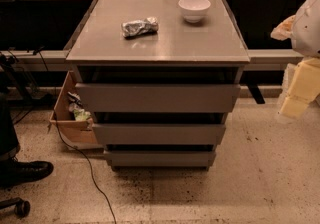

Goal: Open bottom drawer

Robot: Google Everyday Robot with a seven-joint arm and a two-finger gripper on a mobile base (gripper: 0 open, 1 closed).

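Note:
A grey cabinet (pixel 157 43) stands in the middle of the camera view with three handleless drawers stacked in its front. The bottom drawer (pixel 160 158) has the slimmest front panel and sits just above the floor, about flush with the two above it. The medium-fronted drawer (pixel 159 134) and the tallest drawer (pixel 157 98) are above it. My gripper (pixel 296 99) is cream-coloured and hangs at the right edge of the view. It is well to the right of the cabinet, higher than the top drawer, and touches nothing.
A white bowl (pixel 194 8) and a crumpled foil packet (pixel 140 27) lie on the cabinet top. A cardboard box (pixel 67 118) with rubbish stands left of the cabinet. A cable (pixel 92 175) runs over the speckled floor. A black shoe (pixel 27 170) and a chair wheel (pixel 21 208) are at the lower left.

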